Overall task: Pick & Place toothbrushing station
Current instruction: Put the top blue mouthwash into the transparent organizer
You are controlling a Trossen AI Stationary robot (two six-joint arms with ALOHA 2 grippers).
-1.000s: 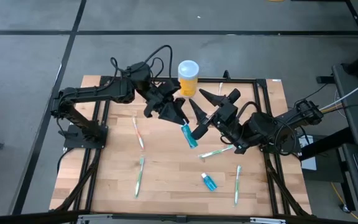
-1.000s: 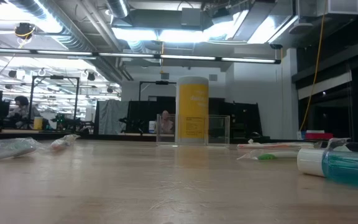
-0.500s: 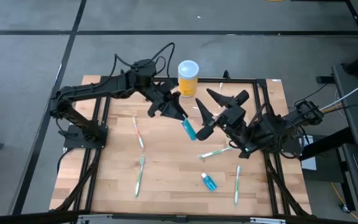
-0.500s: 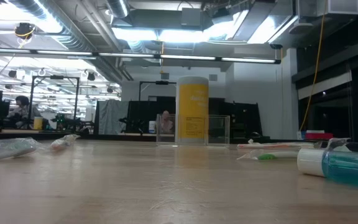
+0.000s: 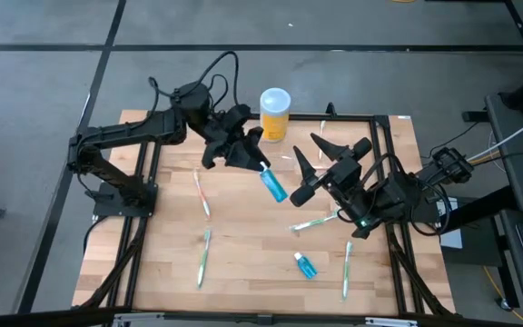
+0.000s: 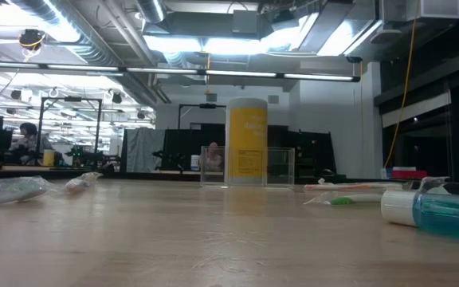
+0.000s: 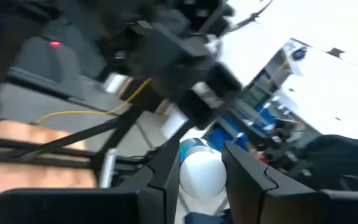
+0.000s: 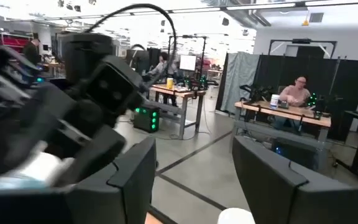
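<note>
My left gripper [image 5: 254,163] is shut on a teal mouthwash bottle [image 5: 273,185] with a white cap, held above the table's far middle. My right gripper [image 5: 305,147] is open and empty just right of the bottle, its fingers pointing toward the left gripper. The clear plastic holder [image 6: 276,166] stands on its base at the far edge, around the yellow white-lidded container [image 5: 275,113]. I cannot make it out in the high view. Neither gripper shows in the low view. My left gripper pinches the bottle at its white cap end [image 7: 201,173] between its two fingers [image 7: 166,177]. The fingers come from the table's far left, slanting down. The bottle hangs tilted below them, teal end [image 5: 278,193] toward the near right, clear of the table.
Several toothbrushes lie on the wood: two at the left [image 5: 202,194] [image 5: 204,256], three at the right [image 5: 314,221] [image 5: 347,269]. A second small teal bottle [image 5: 306,265] lies near the front. A black frame [image 5: 379,118] borders the table.
My left gripper has drawn back toward the table's far left edge, carrying the bottle by its cap end. My right gripper, open throughout, has drawn away from the bottle toward the table's right edge.
</note>
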